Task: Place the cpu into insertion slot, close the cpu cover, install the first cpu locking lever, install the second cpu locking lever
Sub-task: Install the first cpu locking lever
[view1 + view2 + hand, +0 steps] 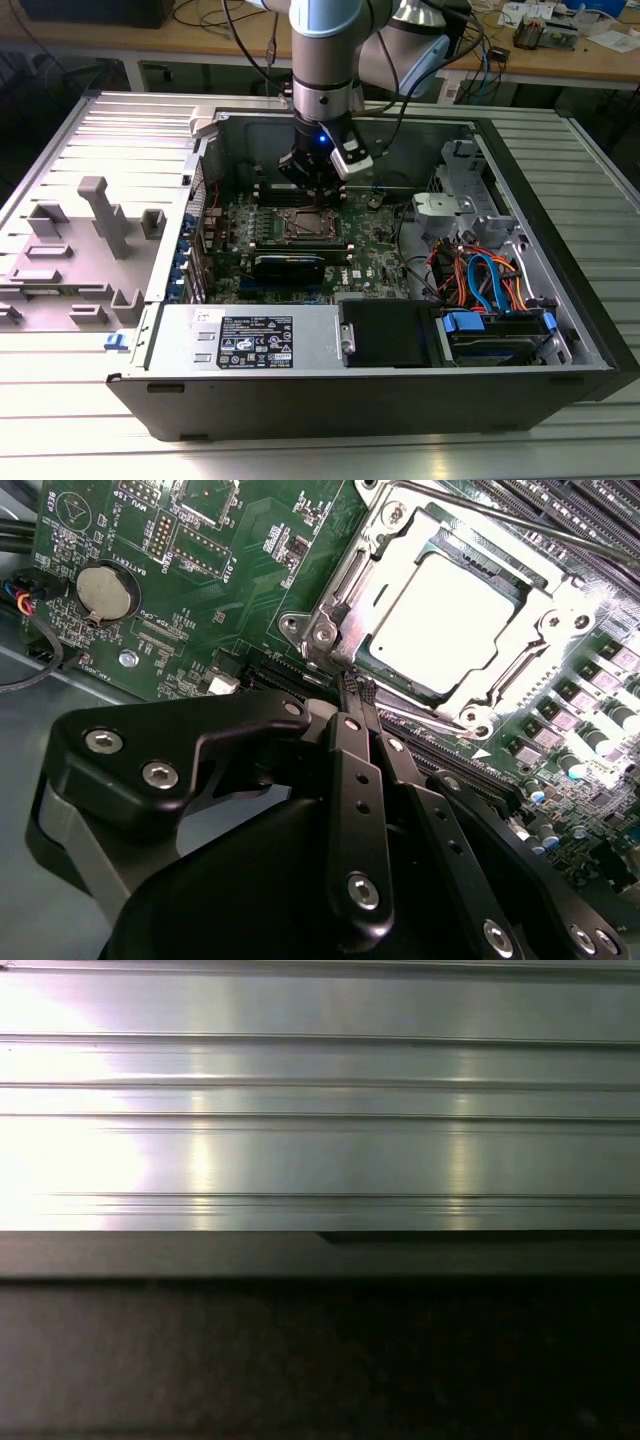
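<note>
The cpu (445, 620), with its pale silver top, lies in the insertion slot (312, 630). The cpu cover (560, 615) lies flat over it, and the chip shows through the cover's square window. One thin locking lever rod (520, 520) runs along the far side of the socket. Another rod (425, 723) runs along the side nearest my fingers. My gripper (357, 685) is shut, its black tips pressed together at the socket's edge, close by that nearer rod. In the exterior view the gripper (316, 200) hangs just above the insertion slot (303, 226), inside the open computer case.
A round coin battery (105, 592) sits on the green board. Long memory slots (590, 505) flank the socket. A black card (290, 266), the power supply (260, 340) and a drive cage with cables (485, 285) crowd the case. Grey fixtures (100, 215) stand on the ribbed table (320, 1110).
</note>
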`<state>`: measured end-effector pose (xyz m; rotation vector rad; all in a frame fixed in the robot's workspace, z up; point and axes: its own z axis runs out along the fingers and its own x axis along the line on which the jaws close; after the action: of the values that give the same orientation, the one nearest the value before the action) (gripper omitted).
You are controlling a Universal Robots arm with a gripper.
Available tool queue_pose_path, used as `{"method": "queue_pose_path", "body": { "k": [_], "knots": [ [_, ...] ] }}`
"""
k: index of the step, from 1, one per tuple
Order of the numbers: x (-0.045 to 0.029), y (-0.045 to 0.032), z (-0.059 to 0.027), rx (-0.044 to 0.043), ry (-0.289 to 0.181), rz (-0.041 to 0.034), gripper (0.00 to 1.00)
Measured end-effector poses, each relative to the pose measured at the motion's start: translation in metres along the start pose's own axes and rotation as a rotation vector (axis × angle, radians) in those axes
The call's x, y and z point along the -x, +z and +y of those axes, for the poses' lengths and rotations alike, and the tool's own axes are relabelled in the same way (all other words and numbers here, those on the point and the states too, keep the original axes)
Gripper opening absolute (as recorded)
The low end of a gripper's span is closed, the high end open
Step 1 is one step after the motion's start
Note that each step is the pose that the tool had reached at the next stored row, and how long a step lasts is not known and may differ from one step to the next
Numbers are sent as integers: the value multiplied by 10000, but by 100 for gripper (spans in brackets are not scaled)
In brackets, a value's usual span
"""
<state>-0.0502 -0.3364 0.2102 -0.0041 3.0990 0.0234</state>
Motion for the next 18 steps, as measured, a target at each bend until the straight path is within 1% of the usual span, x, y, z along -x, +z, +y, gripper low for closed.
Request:
{"method": "queue_pose_path", "body": {
  "k": [5,8,11,18],
  "knots": [
    [0,-7,-1,-4,-1,1,11],
    [0,6,-1,-13,0,2,11],
    [0,28,-2,-54,-4,1,11],
    [0,38,-2,-113,-5,1,11]
  ]
}}
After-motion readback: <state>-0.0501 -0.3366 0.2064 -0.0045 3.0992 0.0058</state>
